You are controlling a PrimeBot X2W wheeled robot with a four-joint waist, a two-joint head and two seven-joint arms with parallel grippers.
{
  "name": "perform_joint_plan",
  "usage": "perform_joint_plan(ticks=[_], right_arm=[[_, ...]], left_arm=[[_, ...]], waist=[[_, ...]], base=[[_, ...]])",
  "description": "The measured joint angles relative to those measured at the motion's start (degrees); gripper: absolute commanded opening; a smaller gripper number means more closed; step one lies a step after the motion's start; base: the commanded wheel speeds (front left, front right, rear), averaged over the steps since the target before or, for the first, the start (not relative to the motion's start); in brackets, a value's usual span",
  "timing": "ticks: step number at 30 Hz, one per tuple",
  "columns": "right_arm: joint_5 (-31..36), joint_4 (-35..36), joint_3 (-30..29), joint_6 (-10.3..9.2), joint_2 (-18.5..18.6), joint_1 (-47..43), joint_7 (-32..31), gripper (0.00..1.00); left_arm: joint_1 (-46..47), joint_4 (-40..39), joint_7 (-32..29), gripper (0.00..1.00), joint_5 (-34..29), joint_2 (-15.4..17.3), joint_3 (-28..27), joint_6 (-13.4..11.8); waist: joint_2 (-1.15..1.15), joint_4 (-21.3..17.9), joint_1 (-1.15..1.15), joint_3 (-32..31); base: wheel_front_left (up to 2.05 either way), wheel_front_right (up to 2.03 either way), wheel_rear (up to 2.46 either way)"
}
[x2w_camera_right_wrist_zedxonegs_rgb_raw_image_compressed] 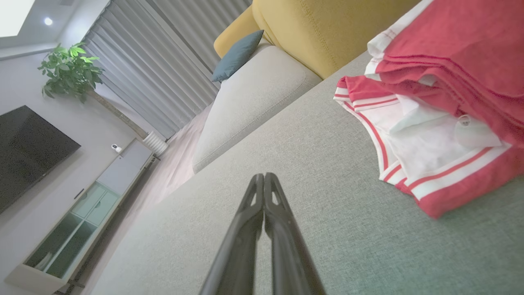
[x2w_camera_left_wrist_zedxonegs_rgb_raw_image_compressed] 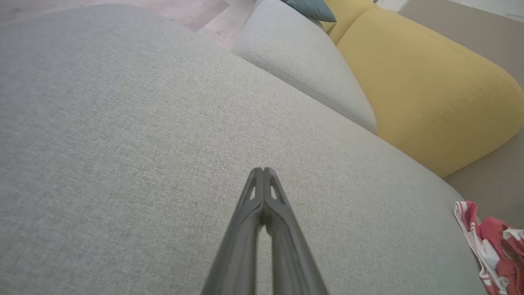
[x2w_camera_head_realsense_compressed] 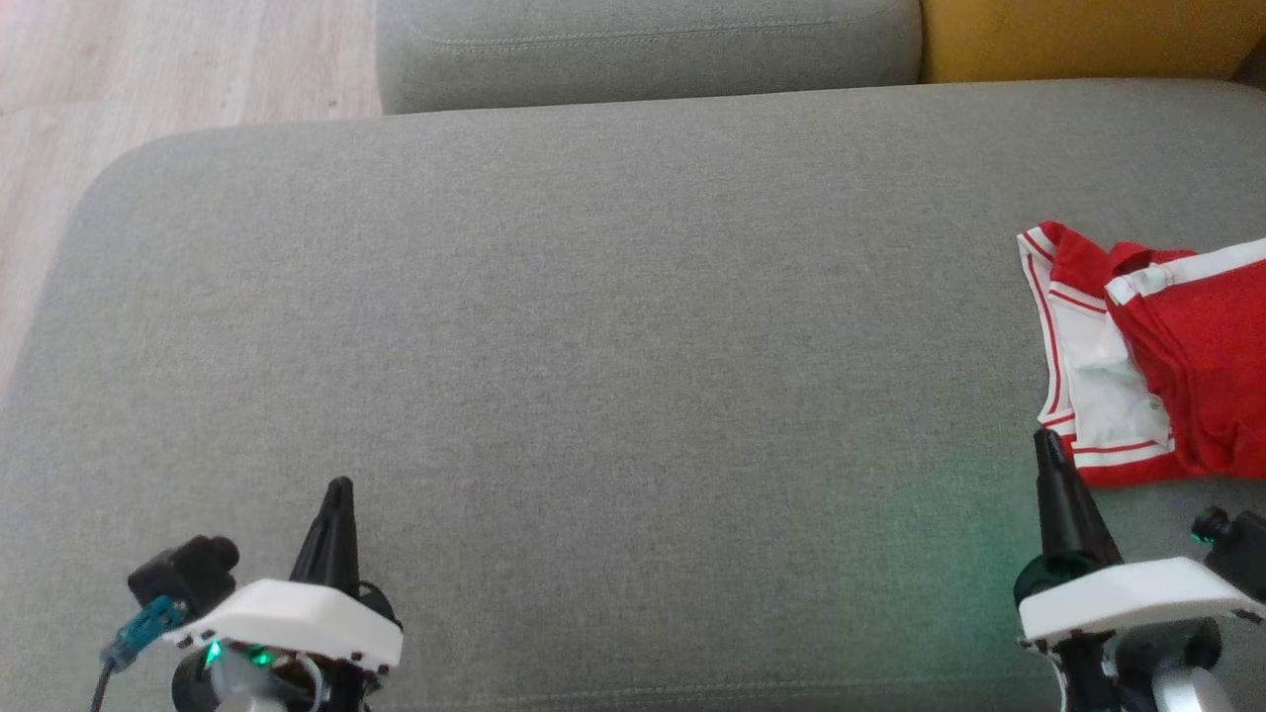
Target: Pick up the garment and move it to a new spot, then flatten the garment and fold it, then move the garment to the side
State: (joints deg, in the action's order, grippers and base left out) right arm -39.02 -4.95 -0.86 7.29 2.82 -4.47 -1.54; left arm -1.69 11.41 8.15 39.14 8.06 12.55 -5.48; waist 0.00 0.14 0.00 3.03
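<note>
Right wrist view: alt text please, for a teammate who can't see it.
A red and white garment lies rumpled on the grey cushion, up and right of the shut, empty right pincer. A yellow backrest stands behind.

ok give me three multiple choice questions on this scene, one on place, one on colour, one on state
1. Where on the grey cushion is the garment, by the head view? A right edge B middle C left corner
2. Garment's colours? A blue and yellow B red and white C black
3. The left claw and right claw are: A both shut, empty B both wide open C both gripping cloth
Answers: 1 A, it lies at the right edge; 2 B, red cloth with white bands; 3 A, each closed to a point, nothing held.
</note>
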Motion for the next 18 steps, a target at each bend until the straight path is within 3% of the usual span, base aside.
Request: perform_joint_plan(ticks=[18], right_arm=[[-12.2, -2.3, -1.0, -0.01, 0.2, 1.9, -0.5, 0.00]], left_arm=[[1.0, 1.0, -2.6, 0.00, 12.2, -0.9, -2.5, 2.5]], waist=[[0.00, 0.0, 0.00, -0.6]], base=[[0.00, 0.00, 0.00]])
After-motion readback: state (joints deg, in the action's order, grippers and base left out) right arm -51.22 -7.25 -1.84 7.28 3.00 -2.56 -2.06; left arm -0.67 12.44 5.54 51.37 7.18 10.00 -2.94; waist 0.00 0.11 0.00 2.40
